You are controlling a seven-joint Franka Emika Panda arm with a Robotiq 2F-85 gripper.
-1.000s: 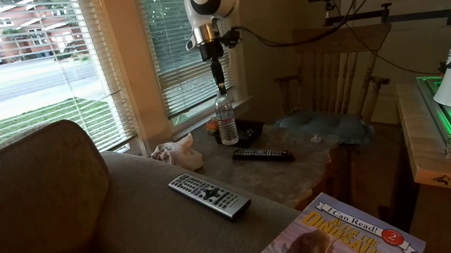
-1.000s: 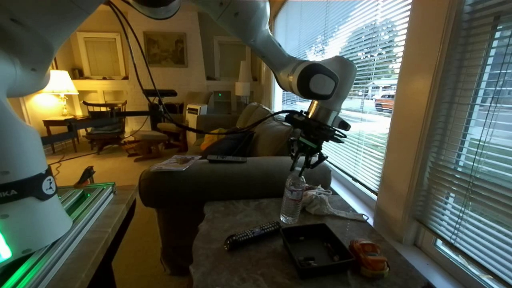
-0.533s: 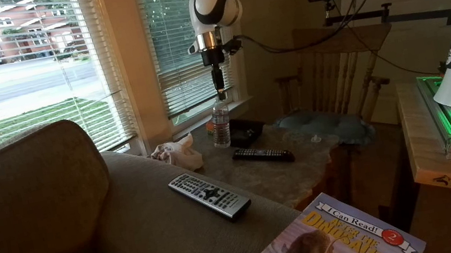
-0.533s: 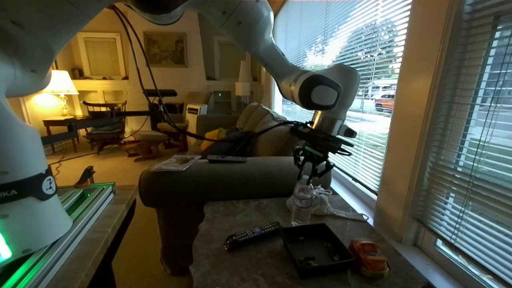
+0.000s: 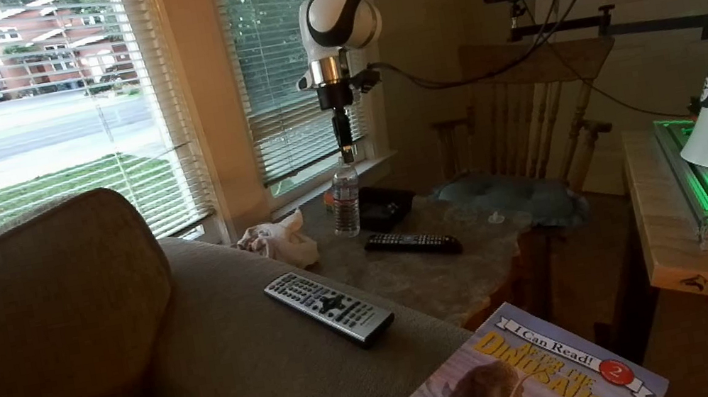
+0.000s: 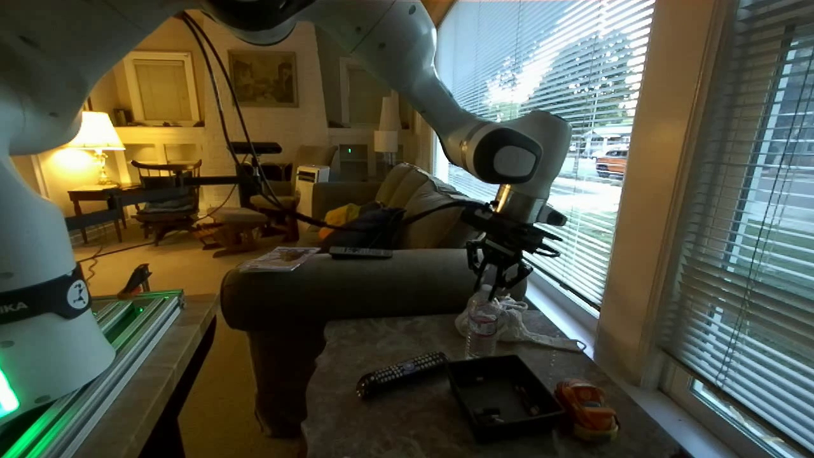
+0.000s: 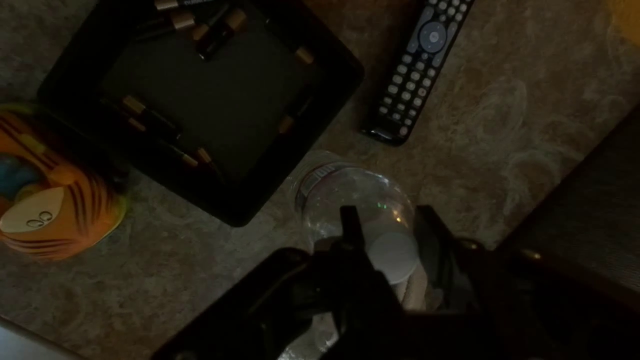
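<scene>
With my hand [image 7: 388, 217] pinching the bottle [image 6: 481, 327] by its top beside the tray [image 6: 502, 385], I'm likely past grabbing, and moving needs gentleness.

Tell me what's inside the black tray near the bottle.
Loose copper-topped batteries lie in the black tray, some along its walls. Whatever is directly beneath them is covered, and shadow dims some.

Daylit blinds [image 5: 33, 130] hang beside a sofa [image 5: 130, 322].

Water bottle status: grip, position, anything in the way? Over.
Gripper closed on water bottle by its top. Roughly upright; contact with table unclear. Black tray close beside it, possible snag.
</scene>
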